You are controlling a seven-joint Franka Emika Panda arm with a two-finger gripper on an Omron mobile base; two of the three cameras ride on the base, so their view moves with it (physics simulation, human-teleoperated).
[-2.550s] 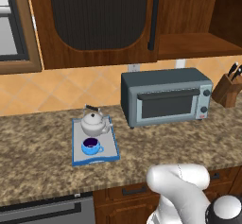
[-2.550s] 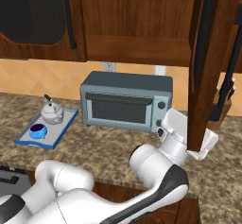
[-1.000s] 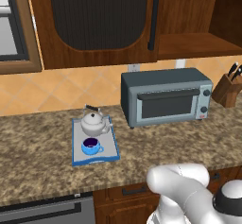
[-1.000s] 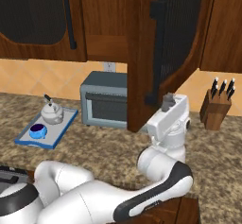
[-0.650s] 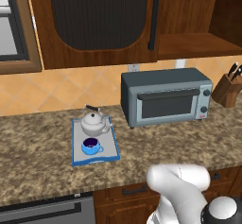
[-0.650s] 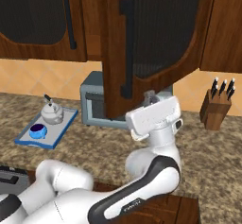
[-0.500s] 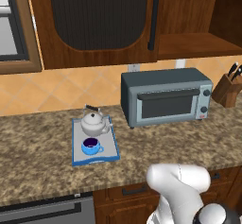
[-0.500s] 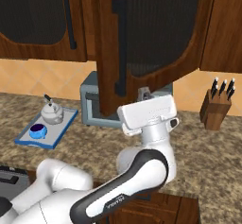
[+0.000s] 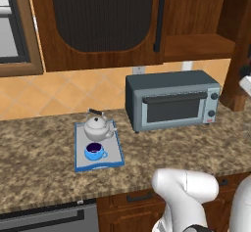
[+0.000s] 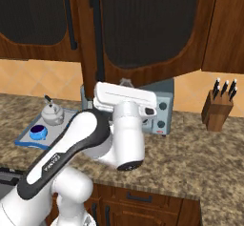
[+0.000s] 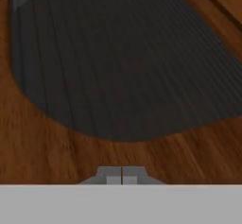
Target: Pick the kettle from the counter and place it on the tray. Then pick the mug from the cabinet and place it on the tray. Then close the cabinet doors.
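My gripper (image 11: pixel 122 176) is closed and holds nothing, its tips pressed against the right cabinet door (image 10: pixel 147 29) to push it closed. The kettle (image 9: pixel 97 127) and mug (image 9: pixel 94 151) sit on the tray (image 9: pixel 78 148), left on the table (image 9: pixel 39 162).

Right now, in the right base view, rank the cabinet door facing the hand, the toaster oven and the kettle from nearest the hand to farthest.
1. Cabinet door: right in front of the hand, whose fingers are shut.
2. Toaster oven: just behind and below the hand.
3. Kettle: well off to the left, on the tray.
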